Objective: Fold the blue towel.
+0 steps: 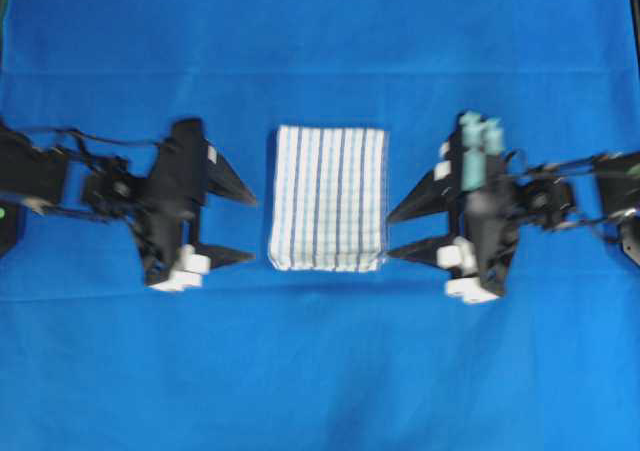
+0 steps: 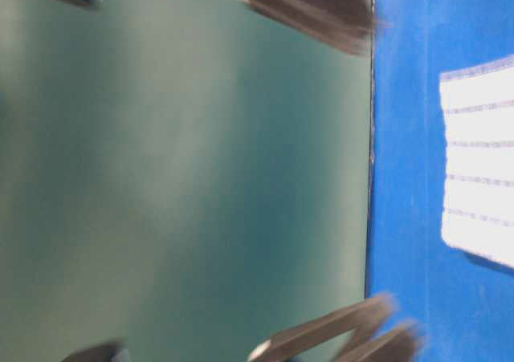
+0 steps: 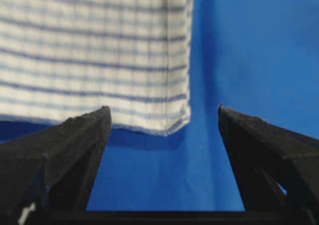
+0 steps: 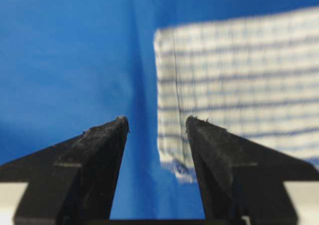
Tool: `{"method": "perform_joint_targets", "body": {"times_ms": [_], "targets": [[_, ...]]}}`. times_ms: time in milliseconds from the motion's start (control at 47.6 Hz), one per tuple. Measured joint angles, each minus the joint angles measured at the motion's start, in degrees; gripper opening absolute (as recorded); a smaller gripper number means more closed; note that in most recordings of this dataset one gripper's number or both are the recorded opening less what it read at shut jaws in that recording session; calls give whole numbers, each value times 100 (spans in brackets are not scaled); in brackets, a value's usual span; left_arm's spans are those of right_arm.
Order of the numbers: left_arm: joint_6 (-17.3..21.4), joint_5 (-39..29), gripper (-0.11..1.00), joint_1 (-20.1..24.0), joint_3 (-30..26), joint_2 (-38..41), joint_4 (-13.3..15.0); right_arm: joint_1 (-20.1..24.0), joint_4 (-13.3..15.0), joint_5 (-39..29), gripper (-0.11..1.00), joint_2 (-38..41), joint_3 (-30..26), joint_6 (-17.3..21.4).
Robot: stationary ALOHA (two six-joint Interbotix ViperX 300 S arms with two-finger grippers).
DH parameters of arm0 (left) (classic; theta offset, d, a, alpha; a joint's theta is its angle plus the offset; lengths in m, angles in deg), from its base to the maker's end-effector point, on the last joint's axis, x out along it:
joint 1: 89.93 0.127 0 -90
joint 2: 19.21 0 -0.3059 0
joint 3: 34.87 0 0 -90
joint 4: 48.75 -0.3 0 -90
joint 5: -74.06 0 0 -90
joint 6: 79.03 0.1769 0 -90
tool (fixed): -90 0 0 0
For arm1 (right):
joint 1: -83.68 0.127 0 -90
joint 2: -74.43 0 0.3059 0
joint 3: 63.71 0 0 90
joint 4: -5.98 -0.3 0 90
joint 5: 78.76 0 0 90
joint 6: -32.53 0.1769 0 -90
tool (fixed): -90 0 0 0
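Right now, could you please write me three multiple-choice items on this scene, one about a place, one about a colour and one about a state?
1. Where does the striped towel lie?
A. Between the two claws
B. Under the left claw
C. Off the blue cloth

2. What colour is the cloth under the towel?
A. Green
B. Plain blue
C. White

3. How do the left claw and the right claw stand?
A. Both shut on the towel
B. One open, one shut
C. Both open and holding nothing

Answers:
1. A: in the overhead view the towel sits in the middle with a claw on each side.
2. B: plain blue shows all around the towel.
3. C: each wrist view shows spread fingers with nothing between them but blue cloth or the towel lying beyond.
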Motion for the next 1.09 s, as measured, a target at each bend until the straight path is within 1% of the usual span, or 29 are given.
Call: {"method": "perform_joint_targets", "body": {"times_ms": [105,294,378,546,651,819,946,1093], "targets": [[202,-53,81,0,202,-677,0,-44,281,-97,56,-624,158,0],[580,-44,81,9,659,-2030,0,-299,703,-158,56,-1670,519,0],[686,-44,81,53,905,-2610,0,-422,879,-299,56,-2153,606,0],[826,-62,81,123,1327,-3771,0,-466,1222,-677,56,-3076,853,0],[835,-105,81,229,1626,-4438,0,-536,1292,-773,56,-3621,1134,0],[826,-325,81,431,2136,-5414,0,-738,1292,-782,56,-4324,1705,53],[782,-571,80,536,2426,-5871,0,-896,1283,-747,56,-4649,2136,79],[703,-712,80,554,2646,-6161,0,-1011,1274,-554,56,-4781,2549,79]]}}
